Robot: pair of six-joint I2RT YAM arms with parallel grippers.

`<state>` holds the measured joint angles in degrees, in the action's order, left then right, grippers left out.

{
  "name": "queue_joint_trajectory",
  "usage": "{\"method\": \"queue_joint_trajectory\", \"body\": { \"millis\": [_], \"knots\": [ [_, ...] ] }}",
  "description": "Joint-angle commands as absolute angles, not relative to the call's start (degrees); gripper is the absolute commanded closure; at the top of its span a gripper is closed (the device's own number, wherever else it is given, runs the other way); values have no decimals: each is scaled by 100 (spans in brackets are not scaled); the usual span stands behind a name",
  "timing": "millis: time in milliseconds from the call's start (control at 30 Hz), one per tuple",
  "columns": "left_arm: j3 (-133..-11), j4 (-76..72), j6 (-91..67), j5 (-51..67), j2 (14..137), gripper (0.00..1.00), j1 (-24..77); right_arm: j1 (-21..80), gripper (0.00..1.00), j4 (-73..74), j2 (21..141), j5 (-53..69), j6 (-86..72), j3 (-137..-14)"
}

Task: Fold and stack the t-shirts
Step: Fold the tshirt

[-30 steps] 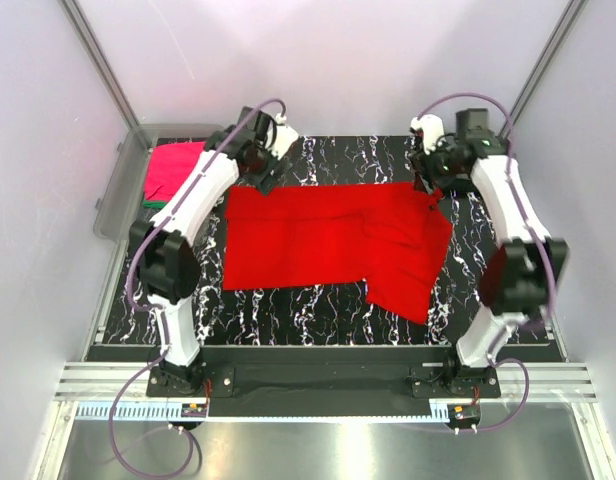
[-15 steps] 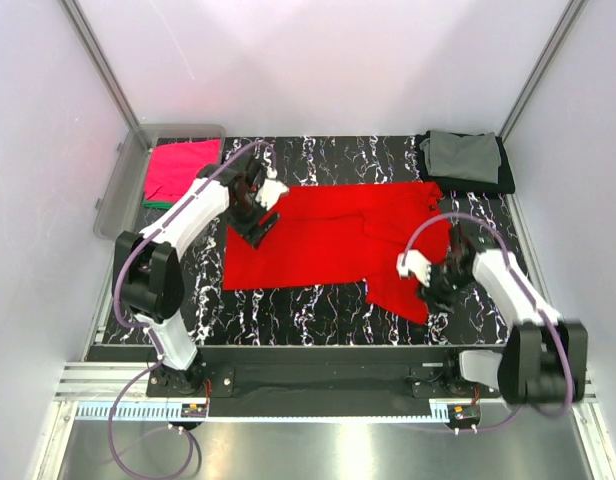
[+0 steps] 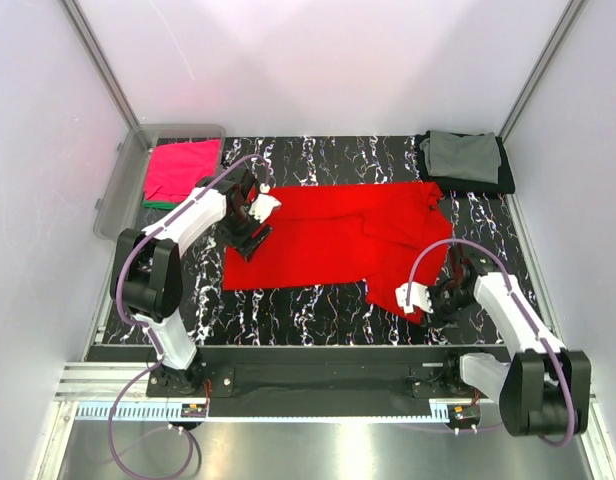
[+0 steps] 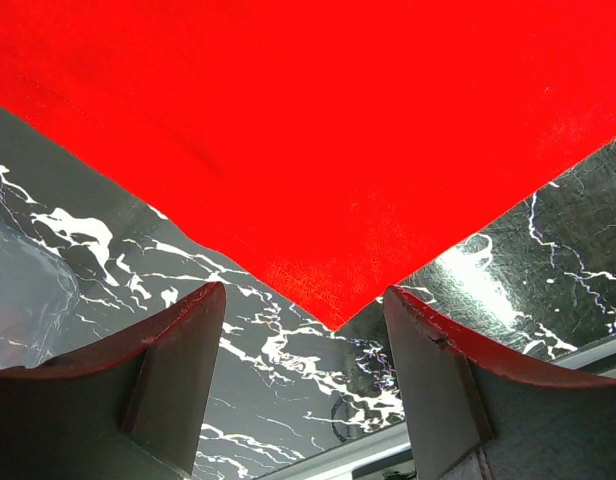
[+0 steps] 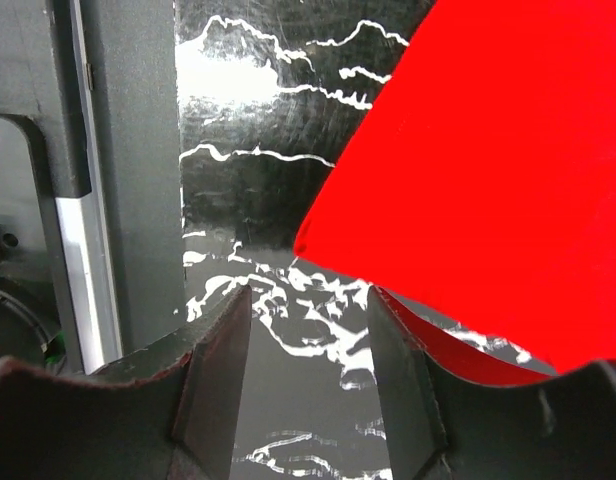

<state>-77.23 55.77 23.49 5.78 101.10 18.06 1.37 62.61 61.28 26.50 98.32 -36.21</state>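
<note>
Near edge: right gripper [image 5: 306,292] hung low over the marbled table [image 3: 318,300], fingers spread, nothing pinched, at the red t-shirt's [image 3: 318,235] near right corner. Further in, left gripper [image 4: 303,290], fingers likewise apart, framed a corner on its left side. The shirt lay spread mid-table. Far left, pink t-shirt [image 3: 178,168] over green t-shirt [image 3: 153,205] in clear bin [image 3: 113,190]. Far right, grey t-shirt [image 3: 463,155] atop black t-shirt [image 3: 493,182].

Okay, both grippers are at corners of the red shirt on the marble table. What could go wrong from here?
1. The left gripper stands open around only the very tip of the bright red cloth t-shirt's corner. Closing may catch too little cloth, which could slip out.
2. In the right wrist view, the corner lies ahead of the open right gripper, with cloth by only one finger. Closing here may miss.
</note>
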Motion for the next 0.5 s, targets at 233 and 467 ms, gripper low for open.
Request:
{"method": "queue_joint_trajectory", "body": {
  "millis": [233,467],
  "knots": [
    [-7840,5423,2259,413,10072,31,1793,667,47,5740,6767,2848,9906,-3577],
    [-7752,5423,2355,290,10028,31,1767,1011,50,5423,7030,2672,9616,-3437]
  ]
}}
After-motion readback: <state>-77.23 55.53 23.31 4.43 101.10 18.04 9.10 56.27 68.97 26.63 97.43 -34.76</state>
